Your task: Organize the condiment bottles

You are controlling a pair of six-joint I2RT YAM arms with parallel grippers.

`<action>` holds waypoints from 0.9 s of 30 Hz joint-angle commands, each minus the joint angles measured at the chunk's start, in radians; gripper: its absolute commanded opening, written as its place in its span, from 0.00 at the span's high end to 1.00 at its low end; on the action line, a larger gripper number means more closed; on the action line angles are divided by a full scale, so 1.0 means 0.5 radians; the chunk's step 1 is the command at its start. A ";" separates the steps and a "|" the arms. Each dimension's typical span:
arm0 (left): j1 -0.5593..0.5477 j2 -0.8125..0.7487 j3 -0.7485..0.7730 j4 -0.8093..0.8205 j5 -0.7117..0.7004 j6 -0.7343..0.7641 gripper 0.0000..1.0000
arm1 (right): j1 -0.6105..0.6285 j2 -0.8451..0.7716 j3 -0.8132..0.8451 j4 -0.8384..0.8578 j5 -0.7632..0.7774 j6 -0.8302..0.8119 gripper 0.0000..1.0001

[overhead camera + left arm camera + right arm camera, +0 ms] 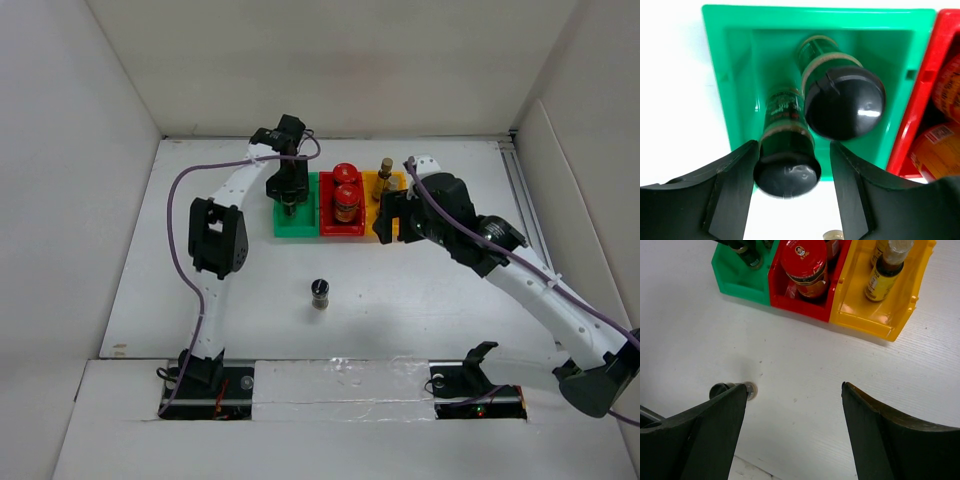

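Seeing left gripper (792,147) jaws slack around a black-capped bottle (787,170) in the green bin (730,75), a gap on one side, with a second black-capped bottle (842,102) touching it. Right gripper (794,390) hangs spread, empty. We spot a third black-capped bottle (320,293) alone on the table (450,300), lower centre.

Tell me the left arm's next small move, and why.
Probably lift the left gripper straight up: its fingers stand parted either side of a black-capped bottle already upright in the green bin beside a second bottle, so it looks released.
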 commanded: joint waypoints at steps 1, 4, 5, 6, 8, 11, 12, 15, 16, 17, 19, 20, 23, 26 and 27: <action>0.005 -0.281 -0.004 -0.007 -0.067 -0.019 0.44 | 0.022 0.010 0.024 0.115 -0.010 0.014 0.19; 0.005 -0.388 0.011 -0.010 -0.067 -0.029 0.42 | 0.040 0.016 0.042 0.105 0.002 0.008 0.19; 0.005 -0.416 0.020 -0.023 -0.073 -0.032 0.41 | 0.040 0.016 0.048 0.096 0.011 0.008 0.19; 0.005 -0.470 0.032 -0.032 -0.082 -0.035 0.41 | 0.040 0.013 0.054 0.090 0.039 0.014 0.19; 0.005 -0.532 0.017 -0.050 -0.113 -0.038 0.02 | 0.059 0.013 0.082 0.060 0.066 0.014 0.19; 0.005 -0.795 -0.154 0.008 -0.131 -0.044 0.01 | 0.059 -0.008 0.109 0.035 0.109 0.014 0.18; -0.013 -0.860 -0.234 0.054 -0.122 -0.044 0.01 | 0.059 -0.014 0.119 0.026 0.134 0.014 0.18; -0.190 -1.196 -0.756 0.237 -0.277 -0.090 0.01 | 0.059 -0.057 0.152 -0.026 0.216 0.017 0.18; -0.267 -1.198 -0.759 0.238 -0.278 -0.090 0.01 | 0.059 -0.057 0.152 -0.027 0.217 0.017 0.18; -0.350 -1.323 -0.856 0.275 -0.327 -0.132 0.01 | 0.059 -0.078 0.162 -0.057 0.244 0.017 0.18; -0.513 -1.422 -1.087 0.321 -0.452 -0.191 0.01 | 0.077 -0.103 0.171 -0.103 0.321 0.020 0.18; -0.635 -1.489 -1.160 0.330 -0.487 -0.264 0.01 | 0.077 -0.134 0.180 -0.143 0.355 0.023 0.17; -0.820 -1.612 -1.477 0.428 -0.515 -0.384 0.01 | 0.077 -0.186 0.214 -0.232 0.453 0.035 0.17; -0.949 -1.680 -1.697 0.505 -0.502 -0.476 0.01 | 0.077 -0.253 0.235 -0.281 0.487 0.038 0.17; -1.034 -1.686 -1.768 0.532 -0.496 -0.519 0.01 | 0.077 -0.281 0.232 -0.284 0.502 0.032 0.17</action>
